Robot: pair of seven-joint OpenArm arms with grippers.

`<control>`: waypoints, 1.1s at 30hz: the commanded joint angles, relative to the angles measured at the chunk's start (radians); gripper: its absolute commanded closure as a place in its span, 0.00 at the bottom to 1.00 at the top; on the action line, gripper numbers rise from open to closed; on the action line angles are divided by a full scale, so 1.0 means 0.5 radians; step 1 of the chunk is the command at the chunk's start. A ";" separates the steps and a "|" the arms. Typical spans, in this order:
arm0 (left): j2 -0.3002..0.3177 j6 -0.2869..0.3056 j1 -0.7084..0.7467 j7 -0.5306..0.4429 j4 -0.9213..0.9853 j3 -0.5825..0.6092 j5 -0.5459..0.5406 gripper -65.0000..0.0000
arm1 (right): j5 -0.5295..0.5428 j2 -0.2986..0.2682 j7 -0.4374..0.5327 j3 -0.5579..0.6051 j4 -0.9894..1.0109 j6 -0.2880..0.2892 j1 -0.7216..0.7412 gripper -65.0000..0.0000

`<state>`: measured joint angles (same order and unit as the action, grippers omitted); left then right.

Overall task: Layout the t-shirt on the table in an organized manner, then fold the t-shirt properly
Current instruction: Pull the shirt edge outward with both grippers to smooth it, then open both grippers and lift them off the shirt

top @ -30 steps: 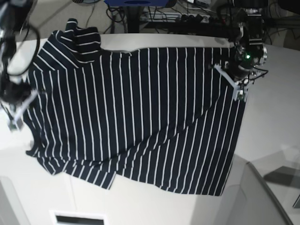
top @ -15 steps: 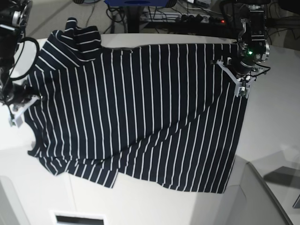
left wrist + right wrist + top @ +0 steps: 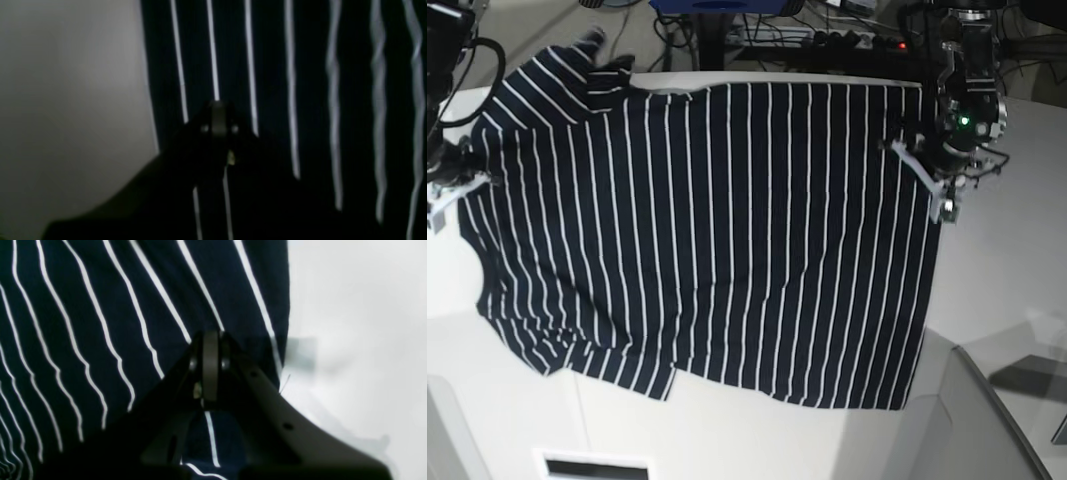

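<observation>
The table, off-white and smooth, is covered across most of its width by the t-shirt, dark navy with thin white stripes. The garment is spread nearly flat, reaching from the table's far edge toward the near edge, with one hem corner at the near right. Some bunching is seen at the far-left corner and a rumpled fold along the near-left hem.

Step in hand, judged: layout, not yet folding. The shirt is held taut between both arms at opposite side edges.

The left gripper is clamped on the shirt's edge at the table's right side; in the left wrist view the jaws are seen fully closed with striped cloth pinched between them. The right gripper is closed on the opposite edge at the table's left side; the right wrist view shows cloth caught in shut jaws, just beside the fabric's border.

Next move, judged: the cloth is to be lowered and let go, then the near-left hem and far-left bunching smoothed before any fold is begun.

Beyond the far edge, cables and a dark stand are seen. The room behind is dim.
</observation>
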<state>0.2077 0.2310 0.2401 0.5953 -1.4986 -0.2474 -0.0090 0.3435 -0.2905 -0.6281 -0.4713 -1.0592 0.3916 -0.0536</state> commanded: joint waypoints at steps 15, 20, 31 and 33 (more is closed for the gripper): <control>0.013 -0.019 -0.196 0.042 0.105 0.134 0.001 1.00 | -0.053 0.110 -0.172 0.017 -0.489 -0.192 -0.260 0.99; 0.049 -0.015 0.034 0.112 -0.067 0.137 0.001 1.00 | -0.053 0.113 -0.154 0.017 -0.538 -0.189 -0.260 1.00; 0.114 -0.015 0.126 0.100 0.182 0.113 0.320 1.00 | -0.056 0.107 -0.163 0.020 -0.510 -0.189 -0.229 1.00; 0.117 -0.015 0.150 0.100 0.163 0.113 0.342 1.00 | -0.056 0.104 -0.154 0.020 -0.455 -0.189 -0.226 1.00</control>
<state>0.2562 0.2184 0.3038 0.6010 -1.4174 -0.1875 0.1539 0.3111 -0.2207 -0.7181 -0.4564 -1.2755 0.2955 -0.1749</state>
